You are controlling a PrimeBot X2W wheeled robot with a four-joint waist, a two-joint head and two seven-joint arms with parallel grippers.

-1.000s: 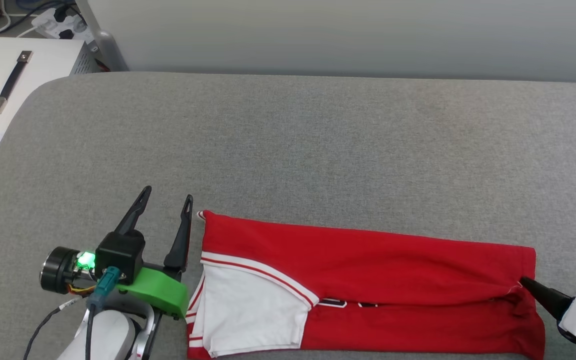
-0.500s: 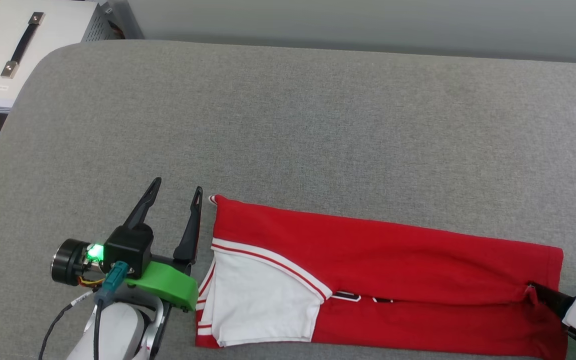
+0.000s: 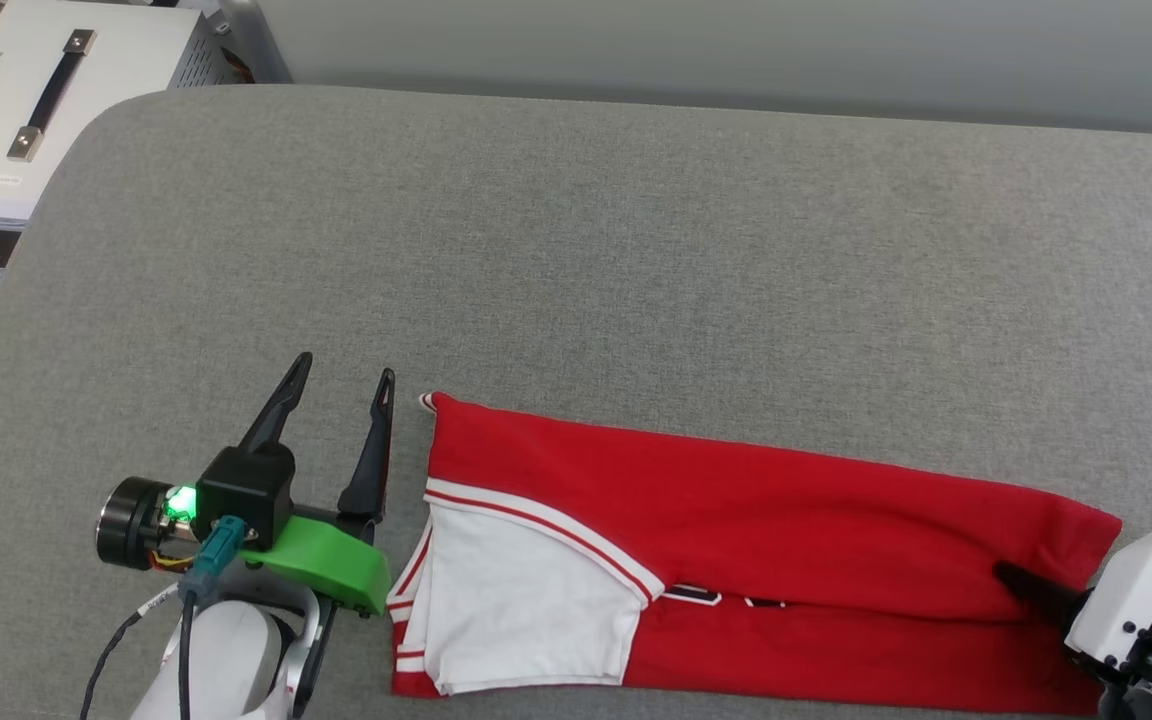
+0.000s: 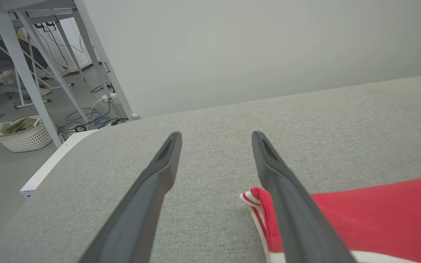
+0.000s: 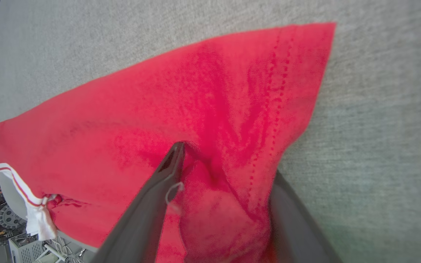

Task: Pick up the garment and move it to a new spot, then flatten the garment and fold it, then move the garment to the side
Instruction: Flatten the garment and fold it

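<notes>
The garment (image 3: 736, 510) lies folded into a long red strip on the grey padded surface (image 3: 636, 250), with a white sleeve and striped trim at its left end. My left gripper (image 3: 346, 367) stands open just left of the collar end, fingers apart and empty; in the left wrist view, the left gripper (image 4: 216, 134) has its right finger beside the garment (image 4: 378, 215). My right gripper (image 3: 1021, 585) is at the hem end. In the right wrist view, the right gripper (image 5: 225, 160) has bunched red garment (image 5: 159, 109) between its spread fingers, one finger on top and one under the cloth.
A white case with a black handle (image 3: 6, 110) stands off the surface's far left corner. A pale wall runs along the back. The garment lies close to the surface's near edge. On the floor stand a white basket (image 4: 20, 133) and metal table legs.
The camera has tilted. My right gripper has pushed further left into the hem, bunching the cloth, and its fingers have narrowed slightly. The left gripper has stayed put.
</notes>
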